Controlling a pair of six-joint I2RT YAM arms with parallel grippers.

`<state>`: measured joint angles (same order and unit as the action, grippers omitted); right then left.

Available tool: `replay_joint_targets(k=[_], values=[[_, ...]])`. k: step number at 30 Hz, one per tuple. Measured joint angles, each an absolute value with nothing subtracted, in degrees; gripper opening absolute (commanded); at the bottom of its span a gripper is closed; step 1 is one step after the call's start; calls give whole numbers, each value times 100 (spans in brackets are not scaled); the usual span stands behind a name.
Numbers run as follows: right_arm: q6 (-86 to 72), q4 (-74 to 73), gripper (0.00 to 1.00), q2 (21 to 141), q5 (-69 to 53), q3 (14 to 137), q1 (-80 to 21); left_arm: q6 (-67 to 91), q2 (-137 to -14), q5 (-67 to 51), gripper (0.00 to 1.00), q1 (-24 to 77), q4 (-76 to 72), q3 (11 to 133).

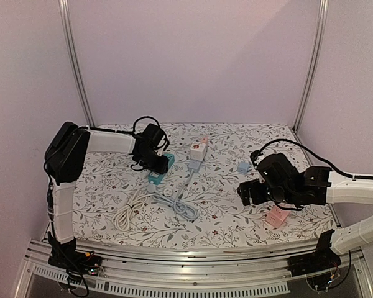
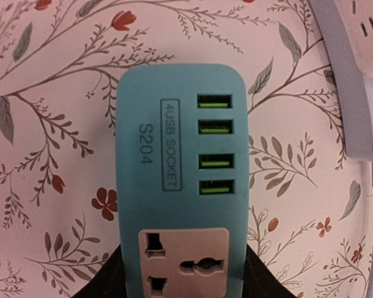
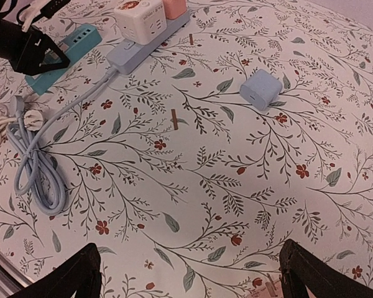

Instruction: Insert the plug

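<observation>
A teal USB socket block (image 2: pixel 174 167) lies on the floral table; it also shows in the top view (image 1: pixel 160 169) and the right wrist view (image 3: pixel 65 53). My left gripper (image 2: pixel 183 276) is shut on its middle, a black finger (image 2: pixel 102 282) against each side. A white plug (image 3: pixel 30 115) on a grey-blue cable coil (image 3: pixel 40 171) lies near it, left of centre (image 1: pixel 180 205). My right gripper (image 3: pixel 193 276) is wide open and empty above bare cloth, right of centre (image 1: pixel 252 191).
A grey-blue power strip (image 1: pixel 194 164) holds a white cube adapter (image 3: pixel 140 18) and a pink one (image 3: pixel 174 6). A small light-blue adapter (image 3: pixel 261 89) lies alone. A pink adapter (image 1: pixel 276 217) sits under my right arm. A white cable bundle (image 1: pixel 129 210) lies front left.
</observation>
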<state>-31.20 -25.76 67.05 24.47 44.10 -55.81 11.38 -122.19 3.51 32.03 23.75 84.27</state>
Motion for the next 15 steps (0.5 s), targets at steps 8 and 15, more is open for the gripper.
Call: replay_joint_targets(k=[8,15], values=[[-3114,-2574,99,6716,2394,4451,-5581,1039,-11701,904,14,3203,2123,8040],[-3089,-2571,99,6716,2340,4451,-5581,722,-10009,1632,15,3181,1535,7590]])
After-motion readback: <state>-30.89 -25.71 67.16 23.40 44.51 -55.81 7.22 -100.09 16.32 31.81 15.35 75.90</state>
